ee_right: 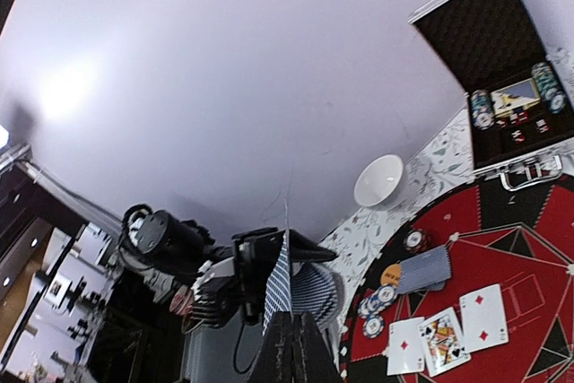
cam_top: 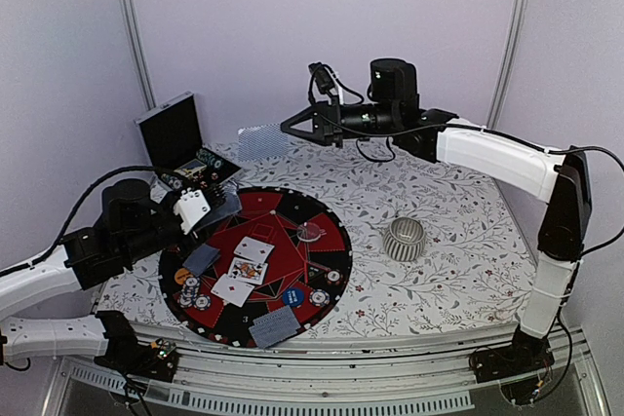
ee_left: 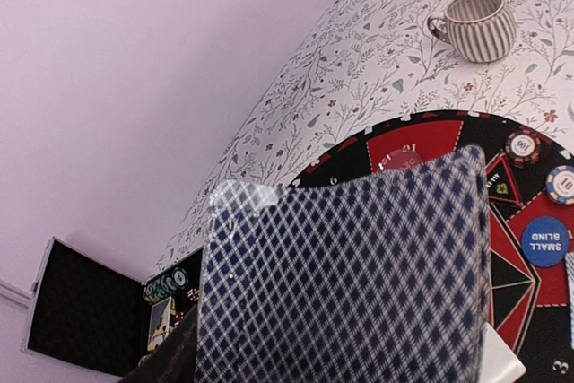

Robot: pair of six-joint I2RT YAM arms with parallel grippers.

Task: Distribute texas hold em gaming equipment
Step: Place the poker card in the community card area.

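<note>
My left gripper (cam_top: 216,208) is shut on a stack of grey-blue-backed playing cards (cam_top: 227,204) over the left rim of the round red-and-black poker mat (cam_top: 331,265). The card backs (ee_left: 341,275) fill the left wrist view and hide the jaws. My right gripper (cam_top: 289,130) is held high at the back and is shut on one card (cam_top: 260,140), seen edge-on in the right wrist view (ee_right: 280,282). On the mat lie three face-up cards (cam_top: 249,268), face-down cards (cam_top: 275,326), striped chips (cam_top: 191,289), a blue disc (cam_top: 292,296), an orange disc (cam_top: 182,277) and a clear disc (cam_top: 311,233).
A ribbed silver cup (cam_top: 403,239) stands right of the mat on the floral cloth. An open black case (cam_top: 180,138) with chips in it sits at the back left. A white bowl shape (ee_right: 378,181) shows near the case in the right wrist view.
</note>
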